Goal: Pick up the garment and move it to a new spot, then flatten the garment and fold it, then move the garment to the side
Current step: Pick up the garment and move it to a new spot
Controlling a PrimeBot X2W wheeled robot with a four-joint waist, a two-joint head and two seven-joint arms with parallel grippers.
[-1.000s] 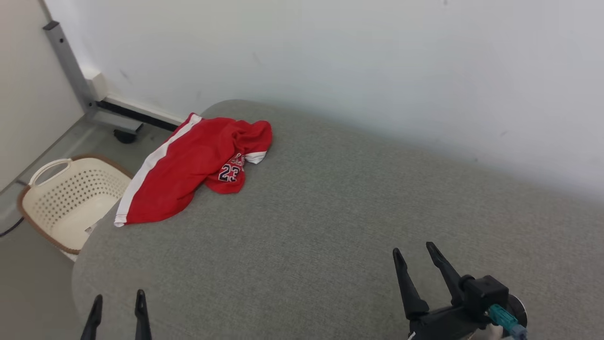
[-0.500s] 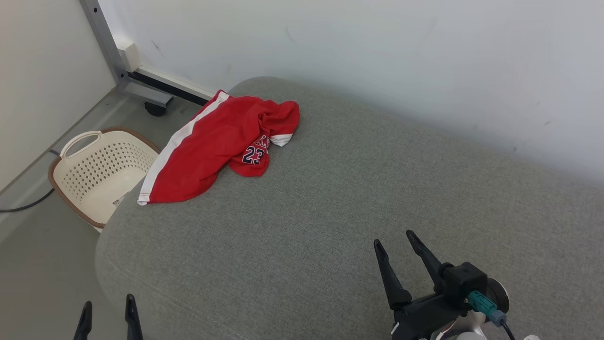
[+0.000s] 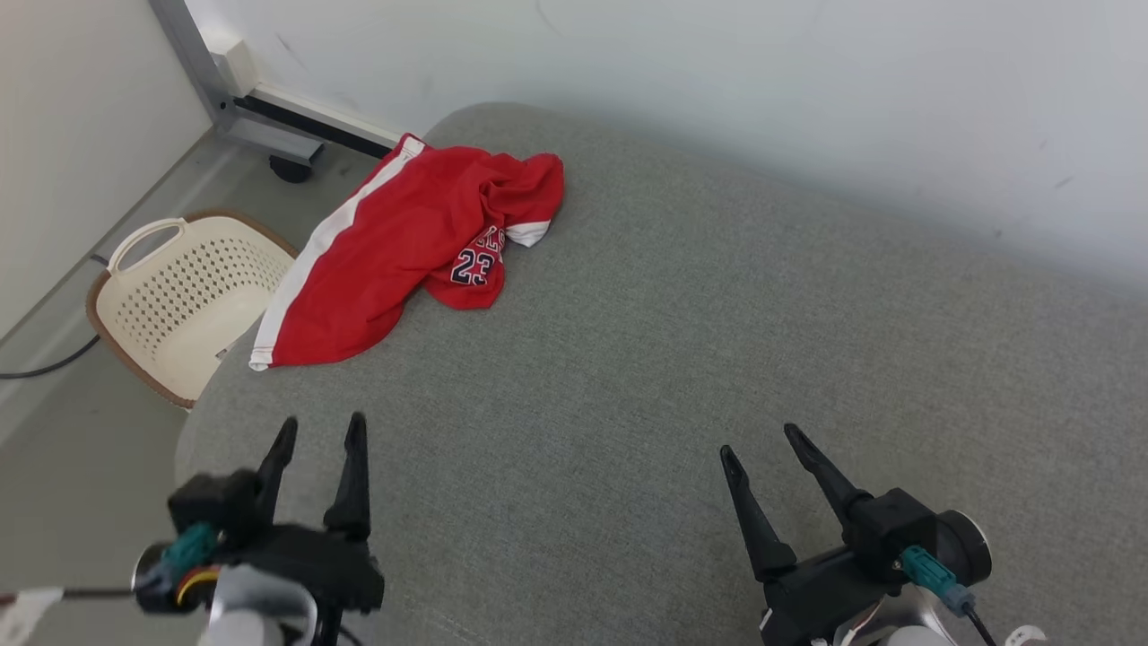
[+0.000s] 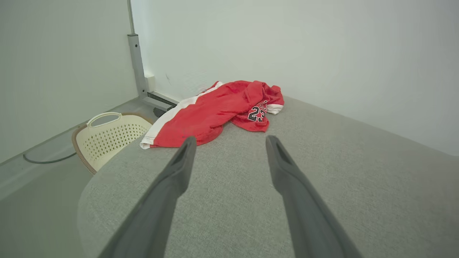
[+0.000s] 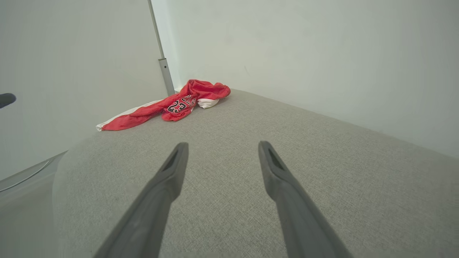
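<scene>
The garment (image 3: 395, 260) is a red jersey piece with a white side stripe and the number 23. It lies crumpled at the far left corner of the grey upholstered surface (image 3: 664, 341), one end near the left edge. In the left wrist view the garment (image 4: 218, 111) sits just beyond the fingertips; in the right wrist view the garment (image 5: 172, 104) lies far ahead to the left. My left gripper (image 3: 321, 432) hovers open over the near left part of the surface, short of the garment. My right gripper (image 3: 760, 440) stands open at the near right, nothing between its fingers.
A cream perforated laundry basket (image 3: 170, 296) with a brown rim stands on the floor left of the surface. A grey metal frame leg (image 3: 269, 117) and a black cable (image 3: 45, 363) lie by the wall. A white wall borders the surface's far side.
My left gripper has risen from the bottom edge up and forward toward the garment. The head camera has shifted, so the whole scene sits differently. The garment lies as before.
</scene>
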